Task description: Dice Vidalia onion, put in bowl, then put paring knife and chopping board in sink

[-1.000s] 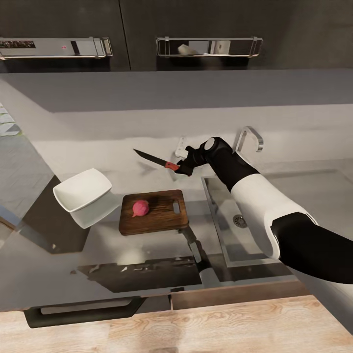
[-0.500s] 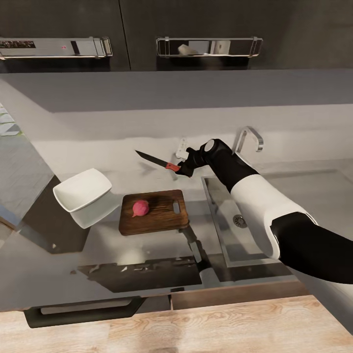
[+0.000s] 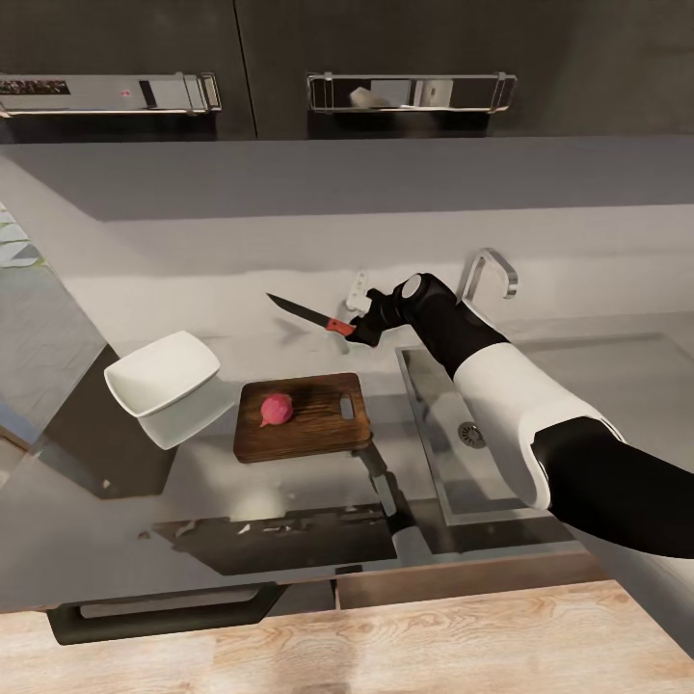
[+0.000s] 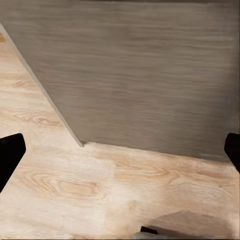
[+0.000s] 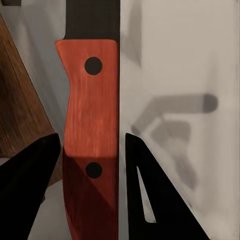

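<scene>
The pinkish-red Vidalia onion (image 3: 276, 409) lies whole on the left half of the dark brown chopping board (image 3: 318, 429) on the glossy grey countertop (image 3: 193, 501). My right gripper (image 3: 359, 331) is shut on the paring knife (image 3: 310, 314), holding it in the air behind the board with the blade pointing left. In the right wrist view the reddish-brown handle (image 5: 90, 110) sits between the black fingers (image 5: 30, 190) of my right gripper (image 5: 92, 142). The white bowl (image 3: 162, 374) stands left of the board. The sink (image 3: 443, 472) lies to the right. My left gripper (image 4: 120, 150) is open over the floor.
A chrome faucet (image 3: 490, 268) rises behind the sink, close to my right forearm. Dark upper cabinets with bar handles (image 3: 410, 92) hang above. Light wooden floor (image 3: 386, 646) shows in front of the counter. The left wrist view shows a grey-brown cabinet side (image 4: 140, 70).
My right gripper and the knife have drifted very slightly to the right. The onion, board and bowl have not moved.
</scene>
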{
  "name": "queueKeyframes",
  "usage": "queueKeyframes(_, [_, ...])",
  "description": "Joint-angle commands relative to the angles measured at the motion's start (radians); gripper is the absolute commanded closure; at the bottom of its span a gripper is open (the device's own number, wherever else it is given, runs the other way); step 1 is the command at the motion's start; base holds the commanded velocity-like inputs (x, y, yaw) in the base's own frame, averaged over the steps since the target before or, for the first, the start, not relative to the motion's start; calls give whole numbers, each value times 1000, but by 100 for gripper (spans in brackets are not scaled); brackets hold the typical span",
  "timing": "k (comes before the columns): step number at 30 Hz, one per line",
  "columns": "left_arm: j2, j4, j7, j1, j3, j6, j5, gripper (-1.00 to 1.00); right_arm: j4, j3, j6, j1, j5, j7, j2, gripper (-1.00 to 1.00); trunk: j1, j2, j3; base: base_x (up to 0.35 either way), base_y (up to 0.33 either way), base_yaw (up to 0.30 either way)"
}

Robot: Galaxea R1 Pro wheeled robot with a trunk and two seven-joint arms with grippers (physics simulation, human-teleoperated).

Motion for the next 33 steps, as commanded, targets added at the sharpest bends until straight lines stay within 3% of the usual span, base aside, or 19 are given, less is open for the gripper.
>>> queueKeyframes(1, [2, 8, 10, 0, -10, 1, 0, -100, -1, 1, 6, -1, 3, 3, 0, 100, 1, -2, -2, 0, 0, 0])
queueKeyframes(4, [2, 36, 10, 0, -15, 4, 0, -100, -2, 0, 6, -1, 3, -8, 0, 100, 1, -2, -2, 0, 0, 0])
queueKeyframes(12, [-1, 62, 11, 1, -17, 4, 1, -100, -2, 1, 28, -1, 3, -148, 0, 100, 1, -2, -2, 0, 0, 0])
queueKeyframes(22, [-4, 72, 12, 1, -17, 3, 1, -100, -4, 1, 33, 18, 5, -178, 0, 100, 1, -2, -2, -19, 0, 0])
queueKeyframes(29, [-4, 72, 12, 1, -17, 3, 1, -100, -4, 3, 34, 19, 5, -203, 0, 100, 1, -2, -2, -233, 0, 0])
queueKeyframes(33, [-4, 73, 12, 1, -17, 3, 1, -100, -6, 3, 52, 19, 9, -267, 0, 100, 1, -2, -2, -332, 0, 0])
